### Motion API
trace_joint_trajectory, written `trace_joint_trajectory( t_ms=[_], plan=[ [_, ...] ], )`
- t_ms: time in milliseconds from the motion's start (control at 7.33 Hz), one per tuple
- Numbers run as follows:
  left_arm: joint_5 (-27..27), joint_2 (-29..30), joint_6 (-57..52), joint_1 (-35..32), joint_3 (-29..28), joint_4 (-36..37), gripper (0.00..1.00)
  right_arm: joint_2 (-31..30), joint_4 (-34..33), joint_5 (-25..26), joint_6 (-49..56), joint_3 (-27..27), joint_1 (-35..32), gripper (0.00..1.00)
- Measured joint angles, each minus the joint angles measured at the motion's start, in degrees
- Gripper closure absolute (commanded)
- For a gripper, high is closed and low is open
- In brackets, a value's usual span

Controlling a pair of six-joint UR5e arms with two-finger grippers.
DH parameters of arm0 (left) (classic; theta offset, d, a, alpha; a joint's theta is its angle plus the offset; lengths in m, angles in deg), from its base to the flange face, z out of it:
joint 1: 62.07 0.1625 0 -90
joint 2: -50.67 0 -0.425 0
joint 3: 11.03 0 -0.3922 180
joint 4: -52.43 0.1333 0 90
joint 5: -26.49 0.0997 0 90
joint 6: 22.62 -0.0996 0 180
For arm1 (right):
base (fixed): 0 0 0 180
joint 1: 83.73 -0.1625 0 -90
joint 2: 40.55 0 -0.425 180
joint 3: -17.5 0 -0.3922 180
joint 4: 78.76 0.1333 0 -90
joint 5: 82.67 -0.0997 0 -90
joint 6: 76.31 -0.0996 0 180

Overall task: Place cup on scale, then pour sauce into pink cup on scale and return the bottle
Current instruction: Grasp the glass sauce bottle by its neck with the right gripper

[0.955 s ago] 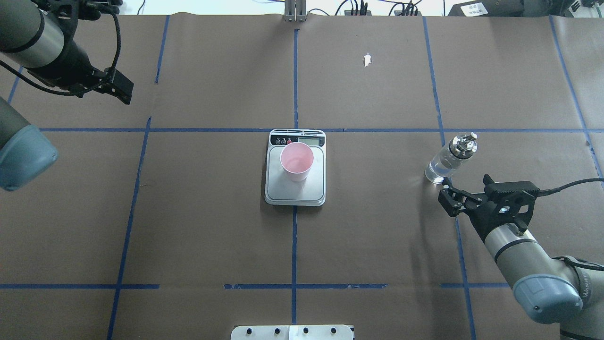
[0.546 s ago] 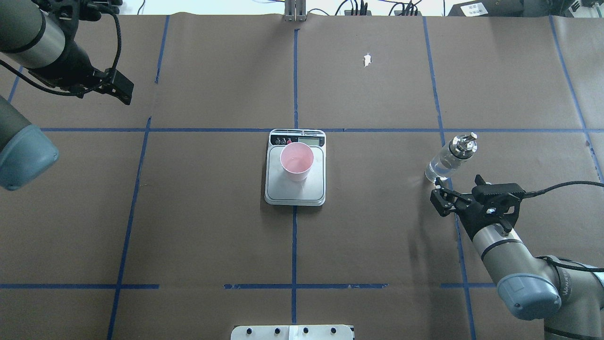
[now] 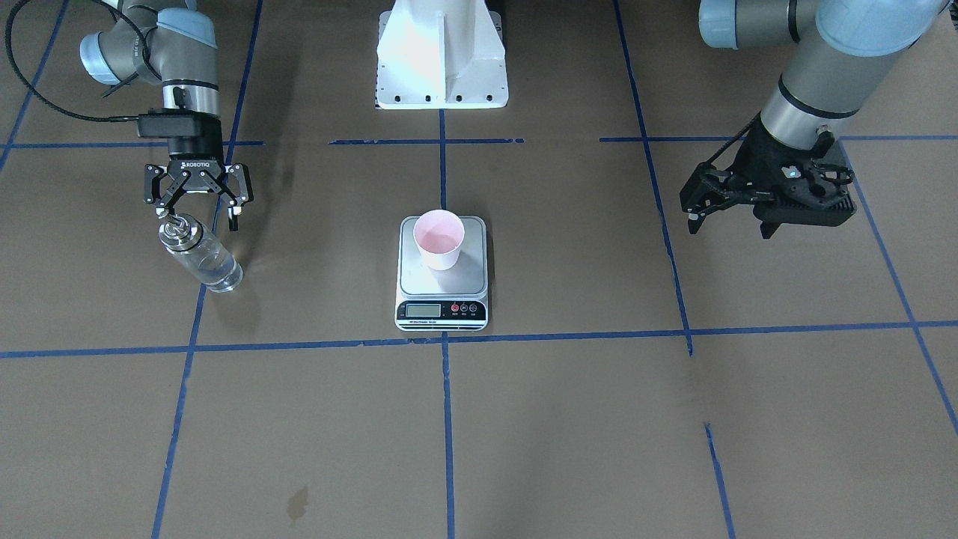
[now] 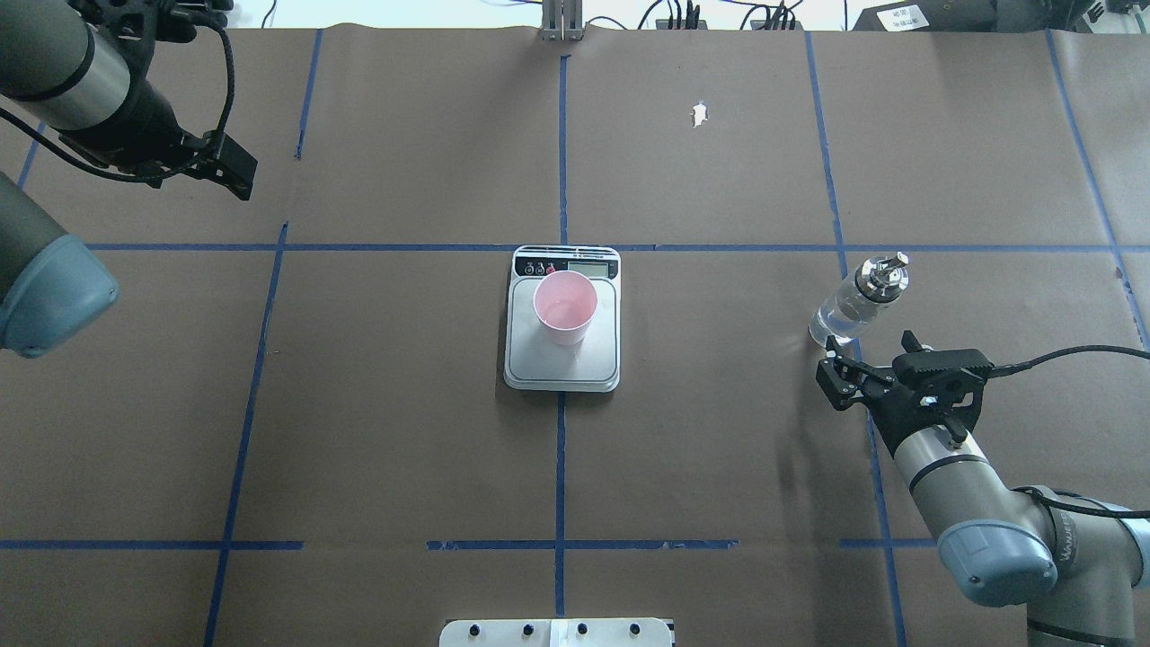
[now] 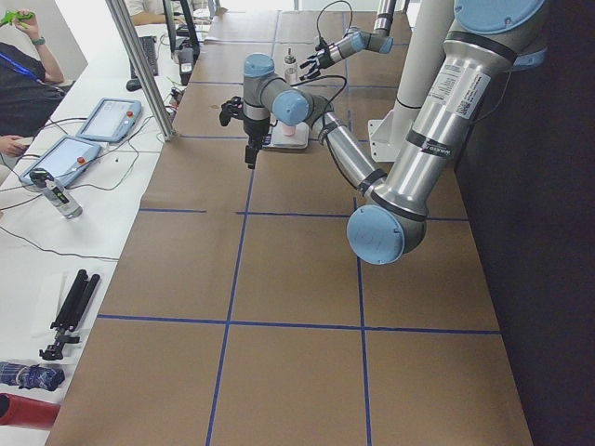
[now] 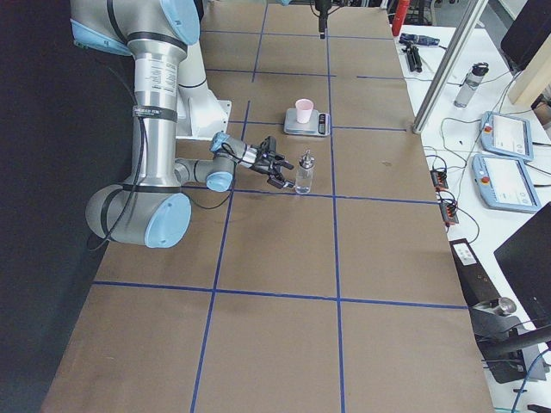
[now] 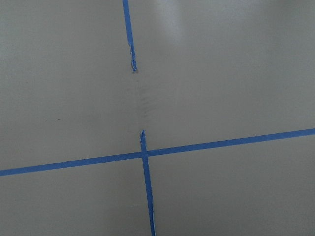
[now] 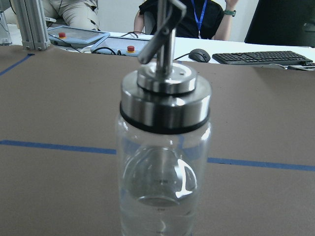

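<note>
vs 1.0 s ago: R arm has swung in toward the view's left and forward. R gripper (image 4: 834, 370) now sits just beside the bottle (image 4: 849, 305), on the robot's side of it. Fingers spread wide, holding nothing; can't tell if a tip touches the glass. L arm elbow shifted slightly. L gripper (image 4: 235, 175) is about where it was, high over the far L of the table (image 4: 404, 431); fingers spread wide. Scale, cup and bottle unmoved.

Table: brown paper w/ blue tape grid. White robot base plate (image 3: 441, 60) at the robot's edge.

Scale (image 4: 561, 359) at centre, on the middle tape line. Cup (image 4: 565, 308) upright on its platform, toward the display end.

Bottle upright on the paper at robot's R, well apart from the scale. Sauce (image 8: 157, 206) low in the glass.

Keyboard (image 8: 266, 57) and a seated person (image 8: 182, 19) on the bench beyond the bottle. Small white tear (image 4: 699, 115) in the paper at the far side, dark stain (image 3: 297, 503) near the operators' edge.
</note>
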Motion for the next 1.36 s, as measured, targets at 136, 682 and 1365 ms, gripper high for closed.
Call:
trace_joint_trajectory(
  t_ms=[136, 682, 1365],
  plan=[
    [0.0, 0.0, 0.0, 0.0, 0.0, 0.0, 0.00, 0.2, 0.0, 0.1, 0.6, 0.1, -0.2, 0.00],
    [-0.2, 0.3, 0.0, 0.0, 0.0, 0.1, 0.00, 1.0, -0.1, 0.0, 2.4, 0.4, -1.8, 0.00],
    [-0.3, 0.4, 0.0, -0.1, 0.3, 0.2, 0.00, 5.3, -0.1, -0.6, 4.0, 4.1, -4.5, 0.00]
  ],
)
